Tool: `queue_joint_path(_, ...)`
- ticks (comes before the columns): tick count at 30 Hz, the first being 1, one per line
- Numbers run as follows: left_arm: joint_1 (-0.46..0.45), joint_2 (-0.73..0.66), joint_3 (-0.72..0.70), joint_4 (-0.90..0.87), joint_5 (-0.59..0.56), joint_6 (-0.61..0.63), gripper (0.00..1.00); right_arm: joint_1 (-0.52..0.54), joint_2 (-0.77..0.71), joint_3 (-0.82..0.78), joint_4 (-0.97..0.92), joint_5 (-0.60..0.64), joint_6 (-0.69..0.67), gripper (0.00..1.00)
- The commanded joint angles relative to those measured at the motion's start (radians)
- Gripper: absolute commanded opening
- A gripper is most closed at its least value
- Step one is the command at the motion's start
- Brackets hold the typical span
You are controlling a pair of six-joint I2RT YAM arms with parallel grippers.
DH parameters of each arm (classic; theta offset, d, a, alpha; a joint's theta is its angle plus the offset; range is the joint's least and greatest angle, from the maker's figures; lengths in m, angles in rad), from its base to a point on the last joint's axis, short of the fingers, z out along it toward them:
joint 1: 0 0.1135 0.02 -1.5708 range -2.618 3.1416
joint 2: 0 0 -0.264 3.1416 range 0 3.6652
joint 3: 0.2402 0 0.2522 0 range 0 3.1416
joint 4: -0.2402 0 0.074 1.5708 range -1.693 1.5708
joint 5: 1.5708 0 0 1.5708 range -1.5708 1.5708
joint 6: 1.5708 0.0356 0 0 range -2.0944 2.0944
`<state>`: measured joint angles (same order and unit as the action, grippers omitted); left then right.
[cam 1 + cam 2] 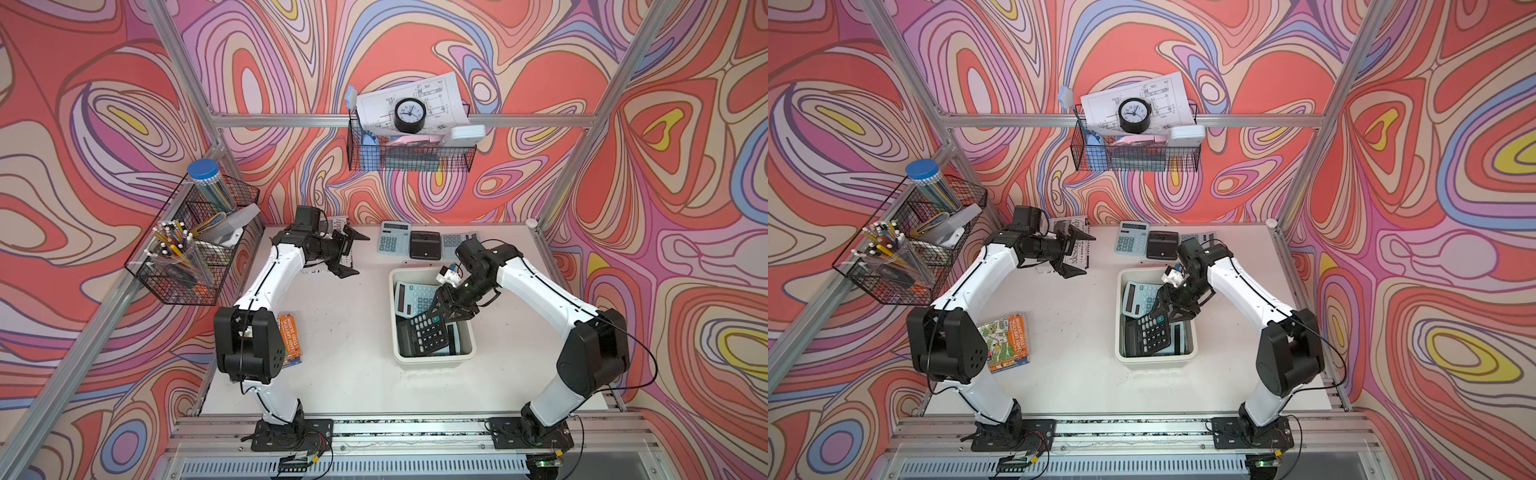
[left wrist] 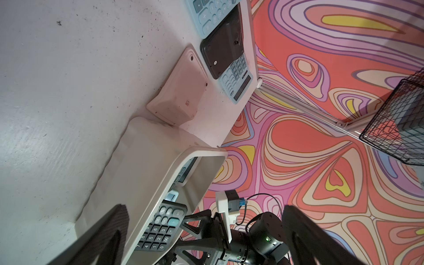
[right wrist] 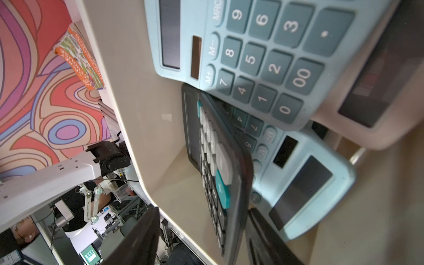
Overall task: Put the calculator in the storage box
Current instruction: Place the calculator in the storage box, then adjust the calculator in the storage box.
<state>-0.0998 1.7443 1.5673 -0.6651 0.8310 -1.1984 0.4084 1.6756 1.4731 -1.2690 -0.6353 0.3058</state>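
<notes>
The right gripper [image 3: 204, 211] filled the near edge of the right wrist view. Its dark fingers [image 3: 137, 241] were parted on either side of the black calculator [image 3: 218, 172], and a clear gap showed between one finger and the calculator, so nothing was clamped. The black calculator sat inside the storage box [image 1: 432, 359], tilted with its keys showing. It leaned across a light-blue calculator [image 3: 252, 57] and a second light-blue calculator [image 3: 298, 183] beneath it. In both top views the right gripper [image 1: 451, 316] hung just over the raised end of the black calculator [image 1: 424, 334], within the box's rim. Behind the box, along the far edge of the white table [image 1: 340, 353], lay another blue calculator [image 1: 392, 239], a black face-down calculator [image 1: 424, 245] beside it, and a third one [image 1: 453, 243] partly hidden by the right arm. A pale face-down calculator [image 2: 181, 91] lay between that row and the box. The left gripper [image 1: 351, 254] hovered well apart over a printed paper [image 1: 1075, 232], with its jaws spread wide and holding nothing. An orange book [image 1: 1005, 343] lay near the left arm's shoulder.
</notes>
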Motion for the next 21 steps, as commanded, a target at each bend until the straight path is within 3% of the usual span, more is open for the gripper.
queue_joint_path(1,-0.006,0.028,0.031,-0.071,-0.006,0.053,0.99,0.0,0.02,0.047,-0.09,0.07,-0.027,0.62)
queue_joint_path(6,-0.015,0.031,0.023,-0.08,0.0,0.062,0.98,0.0,0.016,0.058,-0.054,0.07,0.004,0.53)
queue_joint_path(14,-0.049,0.017,-0.016,-0.059,-0.007,0.045,0.99,0.007,-0.002,0.005,0.006,0.109,0.004,0.5)
queue_joint_path(21,-0.054,0.011,-0.026,-0.08,-0.014,0.059,0.98,0.08,0.008,-0.036,0.017,0.198,-0.031,0.47)
